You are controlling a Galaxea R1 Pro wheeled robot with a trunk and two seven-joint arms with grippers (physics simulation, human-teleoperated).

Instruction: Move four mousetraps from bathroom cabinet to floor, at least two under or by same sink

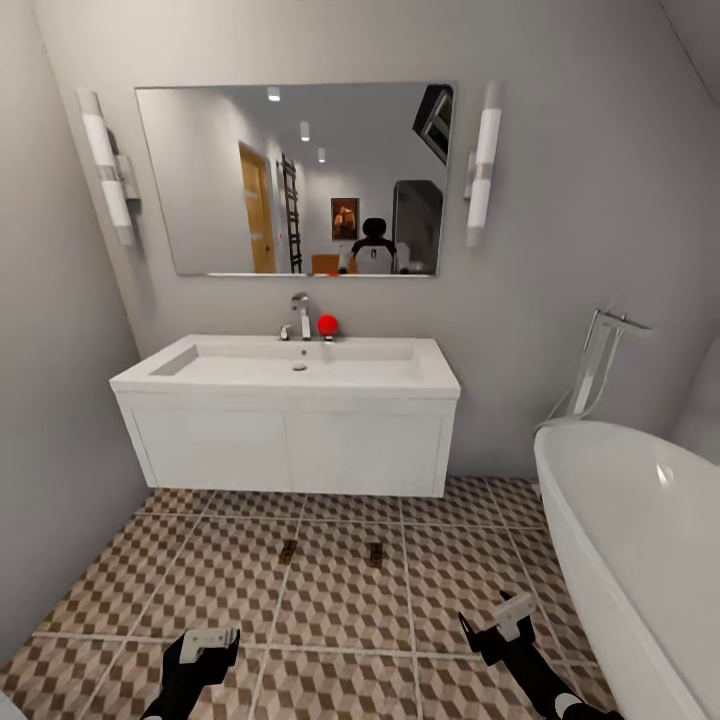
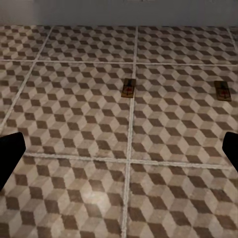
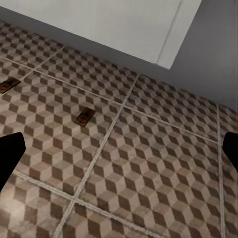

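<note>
Two small brown mousetraps lie flat on the cube-patterned bathroom floor point(image 1: 330, 590) in front of the white sink point(image 1: 290, 375): one point(image 1: 288, 551) to the left, one point(image 1: 375, 554) to the right. The left wrist view shows the same pair, one mousetrap point(image 2: 129, 89) near a grout line and another mousetrap point(image 2: 222, 90) further off. In the right wrist view one mousetrap point(image 3: 84, 117) lies mid-tile and another mousetrap point(image 3: 7, 85) sits at the edge. My left gripper point(image 1: 212, 640) and right gripper point(image 1: 512, 612) hover low over the tiles, both open and empty. The cabinet is in view.
A white oval bathtub point(image 1: 640, 540) with a chrome floor tap point(image 1: 600, 365) stands at the right. Grey walls close in at the left and behind the vanity. A red ball point(image 1: 327, 325) sits by the chrome basin tap point(image 1: 301, 315). A mirror point(image 1: 295, 180) hangs above.
</note>
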